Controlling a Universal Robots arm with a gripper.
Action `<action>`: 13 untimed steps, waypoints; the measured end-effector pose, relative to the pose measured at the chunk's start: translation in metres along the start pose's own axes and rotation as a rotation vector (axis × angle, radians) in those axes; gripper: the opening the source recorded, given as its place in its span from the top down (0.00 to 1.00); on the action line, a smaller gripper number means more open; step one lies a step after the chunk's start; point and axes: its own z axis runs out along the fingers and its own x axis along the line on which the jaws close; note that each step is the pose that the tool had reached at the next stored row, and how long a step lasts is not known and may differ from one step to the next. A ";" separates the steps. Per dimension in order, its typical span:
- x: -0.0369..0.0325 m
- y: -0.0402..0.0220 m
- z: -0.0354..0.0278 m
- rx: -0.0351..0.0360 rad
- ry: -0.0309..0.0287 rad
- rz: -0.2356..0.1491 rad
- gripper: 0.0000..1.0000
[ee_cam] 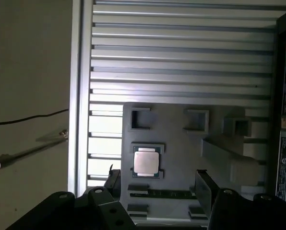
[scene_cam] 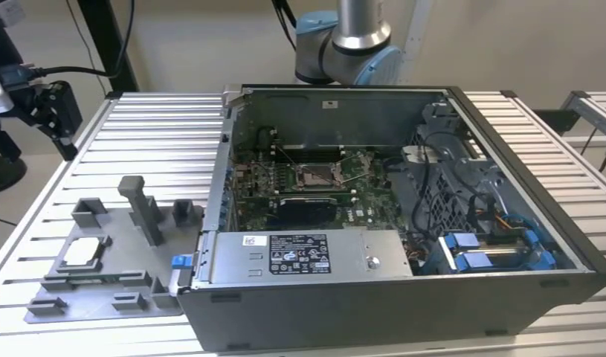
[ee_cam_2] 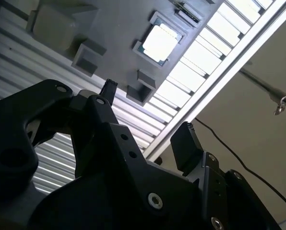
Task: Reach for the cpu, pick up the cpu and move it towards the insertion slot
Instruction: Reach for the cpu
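Standing open and empty, the gripper point(ee_cam: 158, 183) shows you two dark fingers point(ee_cam: 204, 189) spread wide, with nothing between them and nothing touching them. You get the same reading in the second wrist view, where the gripper point(ee_cam_2: 147, 105) hangs above the work with daylight between its tips.

Look past the tips and you find the cpu point(ee_cam: 146, 162): a silvery square with a thin dark edge, lying flat in its seat on the grey fixture plate point(ee_cam: 176, 143). It is apart from the jaws and, by my reading, well below them. The relation that counts for you is this: in the first wrist view the chip falls inside the span of the two fingers, but nearer one finger than the other, so the gripper is not yet centred over it. The chip is square, so it has no long axis to line up with. Its sides look roughly square to the line between the fingertips, which I judge to be a fair match for a grip across two opposite edges. Raised grey blocks point(ee_cam: 196, 120) stand around the seat, close to the chip.

In the exterior view the cpu point(scene_cam: 82, 253) sits on the fixture plate point(scene_cam: 94, 305) at the near left of the slatted table point(scene_cam: 154, 126). The insertion slot point(scene_cam: 317, 176) lies to the right and farther back, on the green board inside the open computer case point(scene_cam: 382, 305), well apart from the chip. Only the one arm point(scene_cam: 347, 37) serves both places.
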 end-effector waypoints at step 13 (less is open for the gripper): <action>0.0000 -0.0005 0.0140 0.0000 0.0000 0.000 0.00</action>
